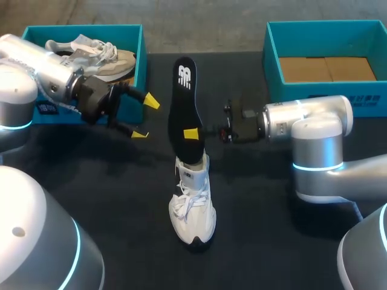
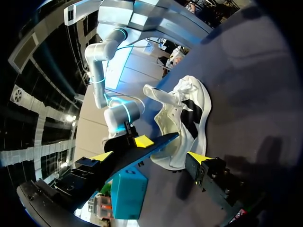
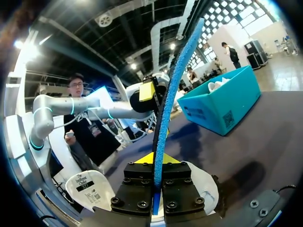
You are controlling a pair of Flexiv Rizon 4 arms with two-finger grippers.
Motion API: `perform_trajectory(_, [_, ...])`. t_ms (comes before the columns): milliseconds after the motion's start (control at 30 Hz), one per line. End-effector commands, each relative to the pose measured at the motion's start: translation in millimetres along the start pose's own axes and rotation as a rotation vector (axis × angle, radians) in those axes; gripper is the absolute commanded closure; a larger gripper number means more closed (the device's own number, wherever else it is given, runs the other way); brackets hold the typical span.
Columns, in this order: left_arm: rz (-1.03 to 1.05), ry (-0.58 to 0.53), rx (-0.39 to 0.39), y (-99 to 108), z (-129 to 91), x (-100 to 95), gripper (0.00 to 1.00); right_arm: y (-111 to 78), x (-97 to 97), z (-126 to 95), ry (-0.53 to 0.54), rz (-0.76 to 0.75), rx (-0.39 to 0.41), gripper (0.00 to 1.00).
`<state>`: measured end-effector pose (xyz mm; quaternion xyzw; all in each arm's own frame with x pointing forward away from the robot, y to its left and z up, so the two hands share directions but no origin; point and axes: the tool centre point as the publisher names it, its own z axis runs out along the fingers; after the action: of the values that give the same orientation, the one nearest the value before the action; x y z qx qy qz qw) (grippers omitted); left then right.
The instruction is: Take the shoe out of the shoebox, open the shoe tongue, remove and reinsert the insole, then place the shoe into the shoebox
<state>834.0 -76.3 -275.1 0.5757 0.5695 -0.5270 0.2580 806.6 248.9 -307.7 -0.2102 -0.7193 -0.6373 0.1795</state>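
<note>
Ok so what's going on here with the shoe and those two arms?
The right fingers are shut on the black insole, holding it upright with its lower end at the mouth of the white shoe on the table. The left fingers are open, holding nothing, beside the left shoebox, which holds another shoe.

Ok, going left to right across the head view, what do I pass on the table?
left box → left hand → insole, standing in the shoe → right box
</note>
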Motion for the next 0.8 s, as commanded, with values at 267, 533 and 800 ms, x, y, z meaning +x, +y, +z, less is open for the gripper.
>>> perform_trajectory(267, [0.002, 0.02, 0.031, 2, 0, -1.6, 0.0, 2.8, 0.2, -1, -0.036, -0.013, -0.01, 1.0])
perform_trajectory(533, [0.003, 0.027, 0.042, -1, 4, -0.5, 0.0, 9.2, -1.8, -1, -0.04, -0.026, 0.003, 1.0])
perform_trajectory(800, [0.011, 0.042, 0.054, -2, 12, -1.3, 0.0, 6.9, -6.0, -3, -0.051, -0.032, 0.014, 1.0])
